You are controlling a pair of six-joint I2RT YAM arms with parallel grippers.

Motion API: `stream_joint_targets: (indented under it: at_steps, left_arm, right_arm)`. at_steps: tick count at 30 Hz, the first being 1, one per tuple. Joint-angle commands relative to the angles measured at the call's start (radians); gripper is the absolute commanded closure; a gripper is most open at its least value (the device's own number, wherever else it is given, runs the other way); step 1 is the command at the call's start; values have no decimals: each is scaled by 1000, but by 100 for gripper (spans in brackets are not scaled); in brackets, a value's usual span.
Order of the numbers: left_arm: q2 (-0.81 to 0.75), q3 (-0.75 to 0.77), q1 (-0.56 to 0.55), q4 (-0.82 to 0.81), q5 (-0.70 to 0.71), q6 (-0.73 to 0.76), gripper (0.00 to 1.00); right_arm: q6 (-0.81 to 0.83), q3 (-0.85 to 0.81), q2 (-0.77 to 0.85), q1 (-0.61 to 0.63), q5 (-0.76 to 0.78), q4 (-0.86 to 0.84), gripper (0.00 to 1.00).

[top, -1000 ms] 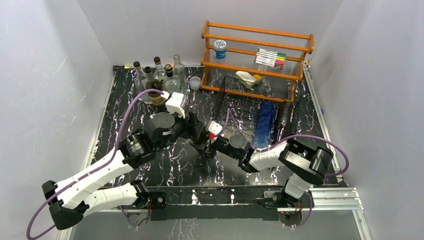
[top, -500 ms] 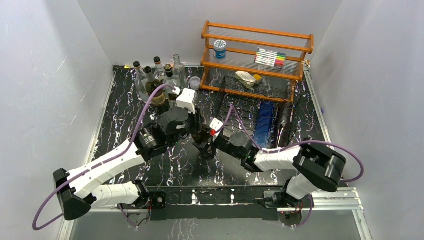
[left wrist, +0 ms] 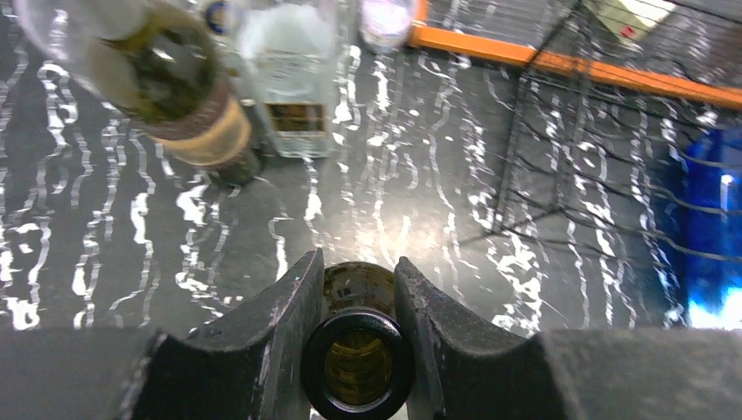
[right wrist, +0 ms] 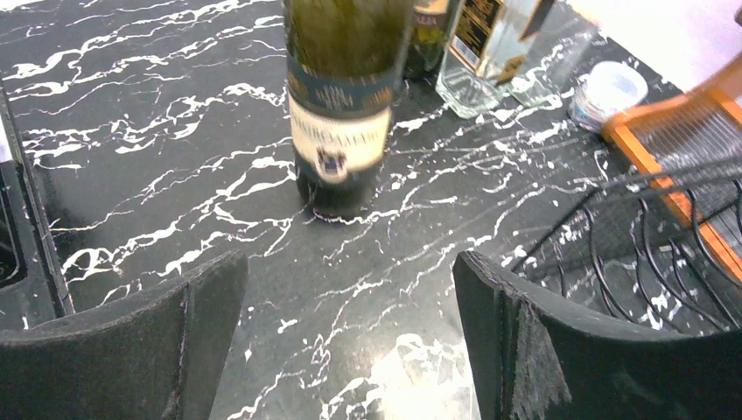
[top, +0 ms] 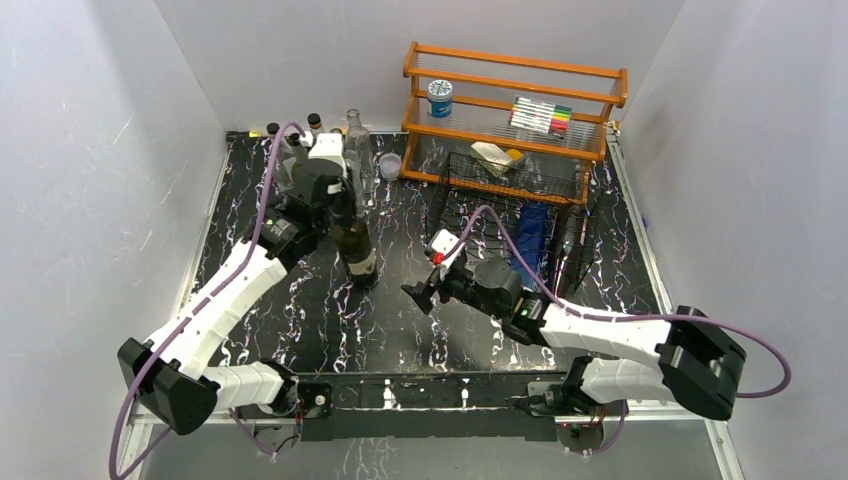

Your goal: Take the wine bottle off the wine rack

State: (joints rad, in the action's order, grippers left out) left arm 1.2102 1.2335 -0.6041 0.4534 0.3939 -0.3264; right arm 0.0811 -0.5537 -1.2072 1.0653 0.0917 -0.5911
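A dark green wine bottle (top: pixel 358 252) with a pale label is held upright just over the black marble table (top: pixel 300 320), left of the wine rack (top: pixel 470 215). My left gripper (top: pixel 340 208) is shut on its neck from above. In the left wrist view the open bottle mouth (left wrist: pixel 357 367) sits between the two fingers of the left gripper (left wrist: pixel 357 293). My right gripper (top: pixel 425 285) is open and empty, a little right of the bottle. In the right wrist view the bottle (right wrist: pixel 341 105) is beyond the wide-open right gripper (right wrist: pixel 350 332), with the rack's wires (right wrist: pixel 647 236) at the right.
A blue bottle (top: pixel 530 248) and a dark one (top: pixel 571 240) lie in the rack. Several upright bottles (top: pixel 350 140) cluster at the back left, close behind the left gripper. An orange wooden shelf (top: pixel 515 95) stands behind the rack, a small cup (top: pixel 390 165) beside it.
The left gripper closed on the bottle neck, then swung the bottle upright and carried it back and left. The right gripper opened, let go and drew back.
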Motion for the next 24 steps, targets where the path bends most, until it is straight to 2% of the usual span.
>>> stream_joint_targets:
  at_steps: [1, 6, 13, 18, 21, 24]
  left_arm:
    - [-14, 101, 108, -51, 14, 56, 100]
    - [29, 115, 248, -113, 39, 68, 100]
    - [104, 140, 478, -196, 3, 70, 100]
    - [146, 155, 559, -259, 13, 71, 100]
    - [185, 172, 607, -285, -27, 34, 100]
    - [220, 193, 614, -320, -33, 41, 100]
  right_arm:
    - [-85, -35, 105, 2, 119, 139, 2]
    - [-171, -58, 184, 1, 223, 275, 2]
    - [-170, -65, 257, 2, 270, 403, 2]
    - [-170, -41, 310, 2, 272, 423, 2]
    - [-170, -29, 333, 2, 271, 437, 2]
    - [-170, -29, 354, 2, 275, 465, 2]
